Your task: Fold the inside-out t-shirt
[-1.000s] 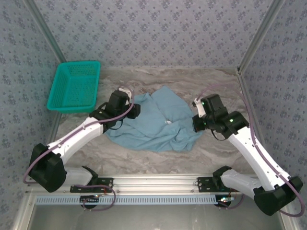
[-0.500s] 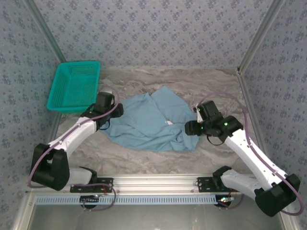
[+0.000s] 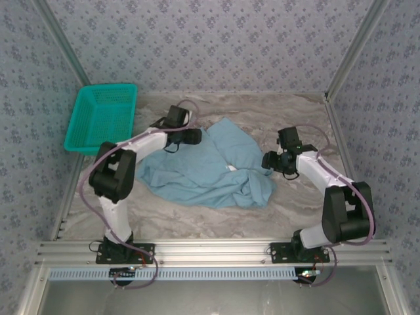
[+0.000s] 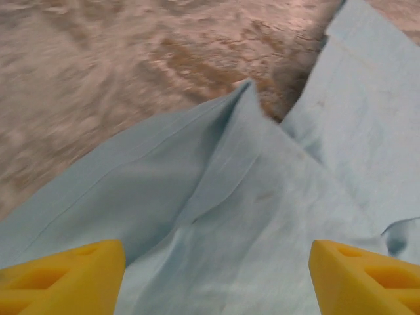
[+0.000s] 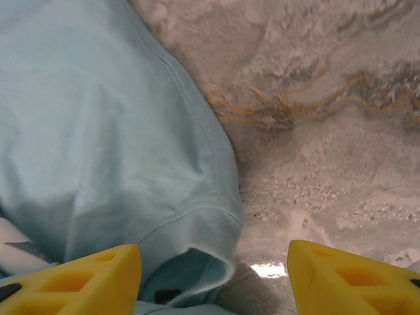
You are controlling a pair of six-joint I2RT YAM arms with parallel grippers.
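Crumpled light-blue t-shirt (image 3: 210,167) is flanked by left gripper (image 3: 194,136) and right gripper (image 3: 266,161); both are spread wide over its edges.

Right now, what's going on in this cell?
Two arms are working on a light blue t-shirt that lies crumpled mid-table, with no fold made yet. The left pincer is open over a raised ridge of cloth at the shirt's back edge, left of its middle. The right pincer is open at the shirt's right edge, over a sleeve hem. Neither has closed on fabric. A teal mesh basket sits at the far left.
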